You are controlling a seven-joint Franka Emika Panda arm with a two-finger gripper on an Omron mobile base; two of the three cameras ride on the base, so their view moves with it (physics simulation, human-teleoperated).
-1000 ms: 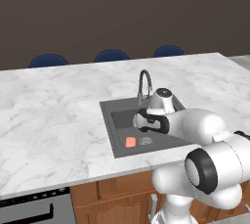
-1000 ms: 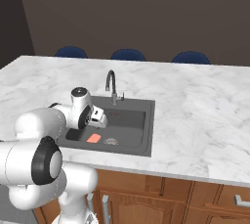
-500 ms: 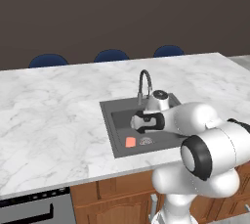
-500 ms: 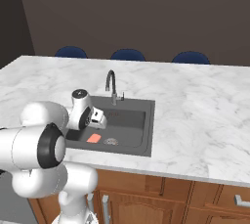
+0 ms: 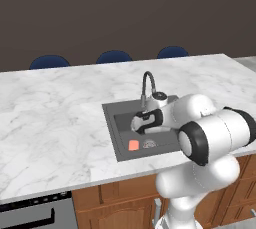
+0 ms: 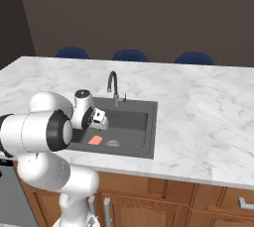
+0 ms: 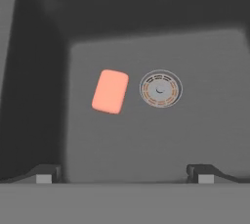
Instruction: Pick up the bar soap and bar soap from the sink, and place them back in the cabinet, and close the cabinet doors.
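Bar soap [image 7: 110,91] lies flat on the sink floor, left of centre in the hand view, a salmon-pink rounded slab tilted a touch off vertical. Just to its right, not touching, sits the round drain strainer [image 7: 160,89]. Only this one bar shows in the basin. Down at the bottom of that view the two fingertips [image 7: 44,174] stand wide apart, nothing between them, and the soap is well above them in the frame, so the gripper [image 7: 124,175] is spread and holding nothing.

From the left base view, the sink [image 5: 112,129] sits right of centre in the frame, sunk into the white marble counter [image 5: 55,113]. The soap [image 5: 133,145] shows in the basin's lower left part, with the strainer [image 5: 149,144] beside it. The gripper [image 5: 141,122] hangs over the basin, above and a little right of the soap, with the dark arched faucet [image 5: 147,86] rising behind it.

From the right base view, the soap [image 6: 95,140] rests at the lower left of the sink [image 6: 151,130], the strainer [image 6: 112,143] to its right, and the hand [image 6: 97,117] hovers just above. Three blue chair backs [image 6: 130,55] line the counter's far edge.
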